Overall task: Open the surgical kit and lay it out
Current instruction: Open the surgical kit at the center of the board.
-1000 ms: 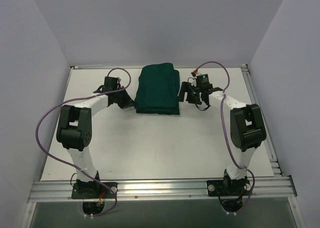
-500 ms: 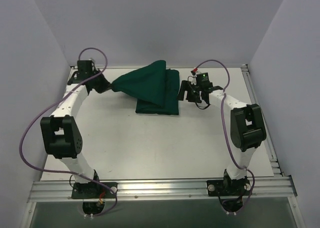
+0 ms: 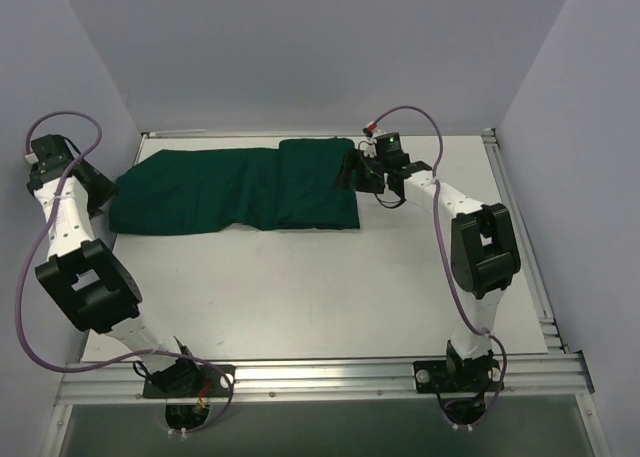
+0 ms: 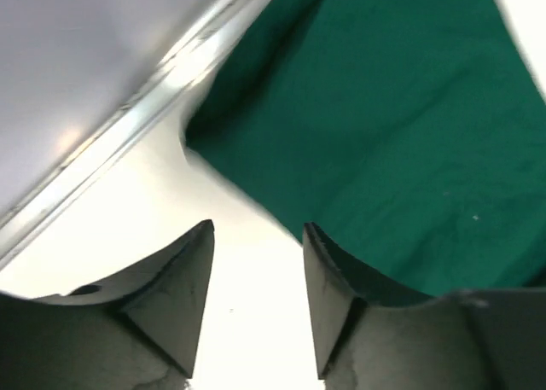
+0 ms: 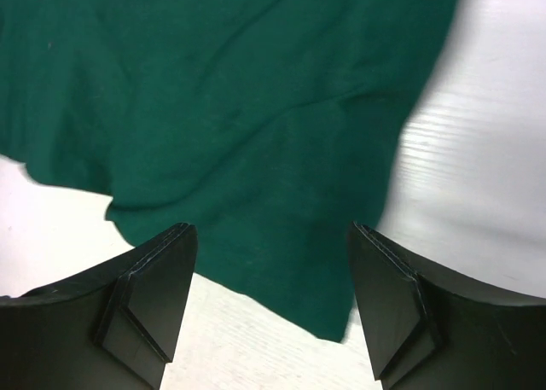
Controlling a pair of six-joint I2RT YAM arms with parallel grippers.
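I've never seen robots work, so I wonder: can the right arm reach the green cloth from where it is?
Probably yes: the right gripper hangs open just above the edge of the cloth, with nothing between them.

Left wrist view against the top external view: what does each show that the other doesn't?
Only the left wrist view shows the left end effector with fingers apart, bare table between them. Only the top external view shows the whole drape, one flap spread leftward from the folded stack, and the right end effector at its right edge. Both show the drape's left edge falling toward the table.
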